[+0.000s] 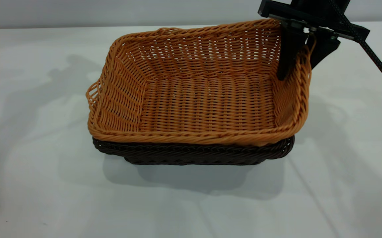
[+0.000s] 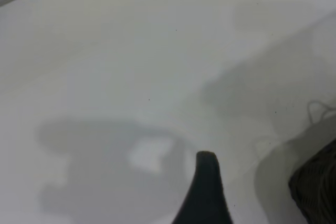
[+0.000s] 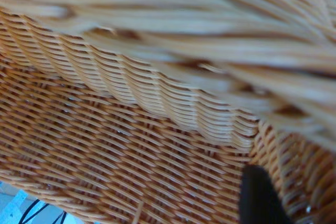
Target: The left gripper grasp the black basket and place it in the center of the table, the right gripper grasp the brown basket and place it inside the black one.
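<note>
The brown basket [image 1: 204, 99] sits nested in the black basket [image 1: 191, 153] mid-table, its far right corner riding a little higher. My right gripper [image 1: 298, 71] straddles the brown basket's right end wall, one finger inside and one outside, shut on that wall below the braided rim. The right wrist view is filled with orange weave [image 3: 131, 145], with one dark finger [image 3: 258, 198] against it. My left gripper [image 2: 260, 192] is outside the exterior view. Its wrist view shows a single finger [image 2: 206, 187] over bare table [image 2: 131, 51], open, with a corner of the black basket [image 2: 317, 187] off to one side.
The pale table [image 1: 29, 185] spreads wide around the baskets on the left, front and right. A black cable [image 1: 380, 66] slants down from the right arm at the far right. A thin loop of shadow from a basket [image 2: 317, 109] handle lies on the table.
</note>
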Robot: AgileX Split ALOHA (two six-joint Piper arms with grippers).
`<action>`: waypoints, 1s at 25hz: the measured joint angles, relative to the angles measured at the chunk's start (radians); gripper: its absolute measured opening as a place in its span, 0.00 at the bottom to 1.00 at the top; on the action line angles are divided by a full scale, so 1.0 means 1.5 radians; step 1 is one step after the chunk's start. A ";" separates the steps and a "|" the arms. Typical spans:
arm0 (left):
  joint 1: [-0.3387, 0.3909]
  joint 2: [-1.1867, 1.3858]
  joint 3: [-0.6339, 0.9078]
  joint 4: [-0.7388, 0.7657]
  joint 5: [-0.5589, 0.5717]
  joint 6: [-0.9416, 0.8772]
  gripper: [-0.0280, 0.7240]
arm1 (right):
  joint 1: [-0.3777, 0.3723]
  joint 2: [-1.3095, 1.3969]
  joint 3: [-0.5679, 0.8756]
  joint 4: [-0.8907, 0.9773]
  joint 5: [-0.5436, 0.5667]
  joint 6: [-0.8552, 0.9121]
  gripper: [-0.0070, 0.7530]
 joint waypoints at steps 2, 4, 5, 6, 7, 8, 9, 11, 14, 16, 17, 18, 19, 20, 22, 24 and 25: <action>0.000 0.000 0.000 0.000 0.000 0.000 0.77 | 0.000 0.000 0.000 0.001 -0.002 -0.009 0.49; 0.000 0.000 0.000 0.000 0.000 0.000 0.77 | 0.000 0.000 0.000 0.001 -0.002 -0.028 0.61; 0.000 0.000 0.000 0.000 0.000 0.000 0.77 | 0.000 0.000 0.000 -0.003 -0.005 -0.036 0.67; 0.000 0.000 0.000 0.000 0.000 0.000 0.77 | 0.000 0.000 0.000 -0.011 -0.007 -0.043 0.72; 0.000 0.000 0.000 0.000 0.000 0.000 0.77 | 0.000 0.000 0.000 -0.020 -0.012 -0.046 0.76; 0.000 0.000 0.000 0.000 0.000 0.000 0.77 | 0.000 0.000 0.000 -0.032 -0.015 -0.048 0.80; 0.000 0.000 0.000 0.000 0.001 0.000 0.77 | 0.000 0.000 0.000 -0.046 -0.020 -0.048 0.83; 0.000 -0.003 0.000 0.000 0.014 -0.006 0.77 | 0.000 -0.002 0.000 -0.076 -0.022 -0.049 0.85; 0.000 -0.023 0.001 0.001 0.039 -0.016 0.77 | 0.000 -0.024 0.000 -0.107 -0.022 -0.049 0.85; 0.000 -0.044 0.001 0.001 0.048 -0.019 0.77 | 0.000 -0.051 0.000 -0.109 -0.022 -0.051 0.84; 0.000 -0.055 0.001 0.001 0.053 -0.022 0.77 | 0.000 -0.064 0.000 -0.110 -0.023 -0.052 0.84; 0.000 -0.067 0.001 0.001 0.058 -0.022 0.77 | 0.000 -0.079 0.000 -0.111 -0.025 -0.055 0.83; 0.000 -0.078 0.001 0.001 0.062 -0.022 0.77 | 0.000 -0.097 0.000 -0.112 -0.027 -0.059 0.83; 0.000 -0.088 0.001 0.002 0.068 -0.023 0.77 | 0.000 -0.115 0.000 -0.113 -0.028 -0.061 0.82; 0.000 -0.114 0.001 0.005 0.079 -0.029 0.77 | 0.000 -0.155 0.000 -0.113 -0.032 -0.071 0.81; 0.000 -0.141 0.001 0.007 0.093 -0.039 0.77 | 0.000 -0.208 0.002 -0.113 -0.033 -0.085 0.80; 0.000 -0.159 0.001 0.008 0.104 -0.047 0.77 | 0.000 -0.232 0.002 -0.113 -0.033 -0.092 0.80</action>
